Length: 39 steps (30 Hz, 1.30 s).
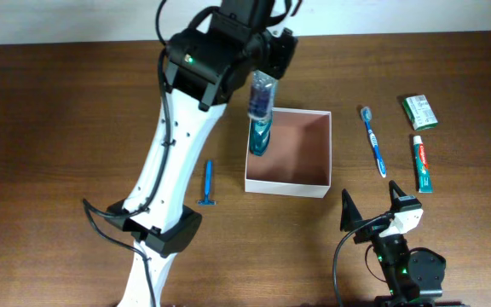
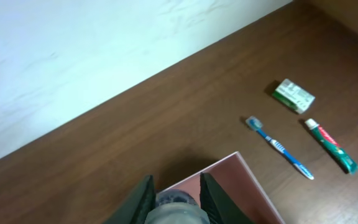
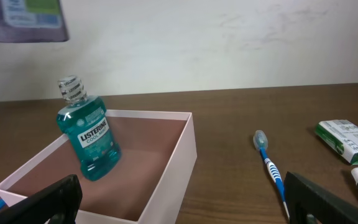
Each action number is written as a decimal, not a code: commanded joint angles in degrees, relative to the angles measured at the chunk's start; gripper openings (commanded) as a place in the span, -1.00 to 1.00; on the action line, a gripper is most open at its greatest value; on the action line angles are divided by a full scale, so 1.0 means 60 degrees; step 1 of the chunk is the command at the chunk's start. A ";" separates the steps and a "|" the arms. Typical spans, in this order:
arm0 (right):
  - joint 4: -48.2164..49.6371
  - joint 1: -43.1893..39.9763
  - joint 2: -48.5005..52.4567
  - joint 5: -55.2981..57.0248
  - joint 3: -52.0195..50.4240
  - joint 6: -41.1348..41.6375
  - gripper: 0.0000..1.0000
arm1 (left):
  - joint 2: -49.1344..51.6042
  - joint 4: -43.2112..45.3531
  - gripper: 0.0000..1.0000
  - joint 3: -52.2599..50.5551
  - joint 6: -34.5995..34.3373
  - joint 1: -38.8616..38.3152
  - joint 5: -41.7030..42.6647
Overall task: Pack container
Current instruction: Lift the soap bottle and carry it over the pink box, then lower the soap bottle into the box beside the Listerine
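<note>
The box [image 1: 286, 187] sits mid-counter [image 1: 75, 128], open face up. It is square, with its walls parallel to the counter's edges. A bottle [image 1: 260, 128] stands inside by the 9 o'clock wall, its long axis near upright and its cap tipped toward 11 in my right wrist view. The floor toward 3 o'clock is bare. My left tool [image 2: 176, 182] holds a second, purple bottle above the box. My right tool [image 1: 371, 207] gapes wide at the box's 5 o'clock, apart from it.

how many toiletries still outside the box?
5: razor left of the box; toothbrush, toothpaste tube and green packet right of it; purple bottle in my left gripper. Mouthwash bottle is in the box, uncounted. None appear hidden.
</note>
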 commanded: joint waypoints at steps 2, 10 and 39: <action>-0.0062 0.0095 -0.0087 0.0018 -0.0047 -0.0073 0.97 | -0.0131 0.0160 -0.50 0.0331 -0.0066 -0.0324 -0.0033; -0.0062 0.0095 -0.0087 0.0018 -0.0047 -0.0073 0.97 | -0.0131 0.0120 -0.49 0.0328 -0.0102 -0.0951 -0.0033; -0.0062 0.0095 -0.0087 0.0018 -0.0047 -0.0069 0.97 | 0.1650 -0.0594 -0.48 0.0237 -0.0135 -0.1049 0.0543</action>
